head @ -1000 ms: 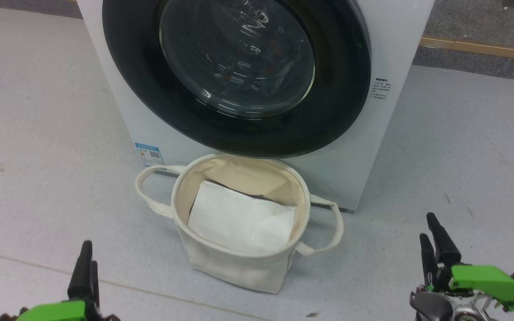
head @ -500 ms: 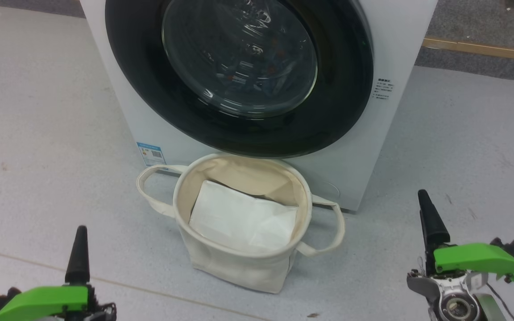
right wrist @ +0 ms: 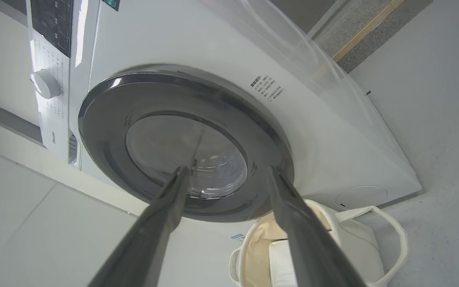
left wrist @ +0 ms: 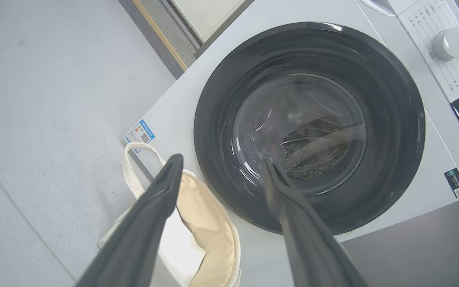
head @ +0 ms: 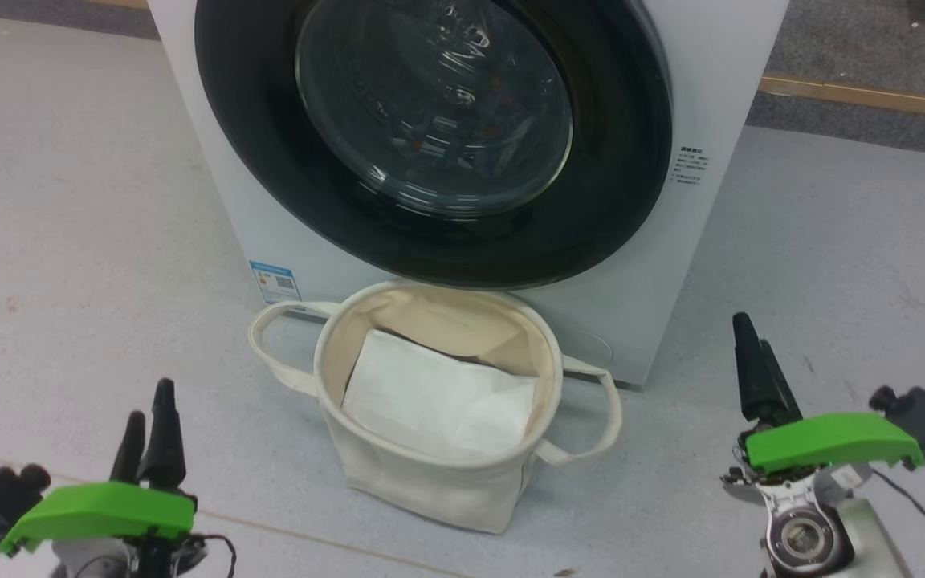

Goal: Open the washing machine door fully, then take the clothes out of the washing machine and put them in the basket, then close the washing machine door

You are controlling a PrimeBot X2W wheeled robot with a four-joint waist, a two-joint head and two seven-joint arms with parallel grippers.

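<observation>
Speckled grey floor [head: 69,241], round canvas basket [head: 422,490]

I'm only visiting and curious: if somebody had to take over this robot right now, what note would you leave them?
Left gripper: open, empty, low to the left of the basket.
Right gripper: open, empty, low to its right.
Big white front-loading washing machine: its round door, a glossy black ring around clear glass, is shut; neither gripper touches it.
Round cream canvas basket with two loop handles stands before the machine, holding a plain white folded sheet.
Done: nothing yet.
Left: open the door fully, move the clothes to the basket, close the door. The clothes are hard to make out through the glass.
</observation>
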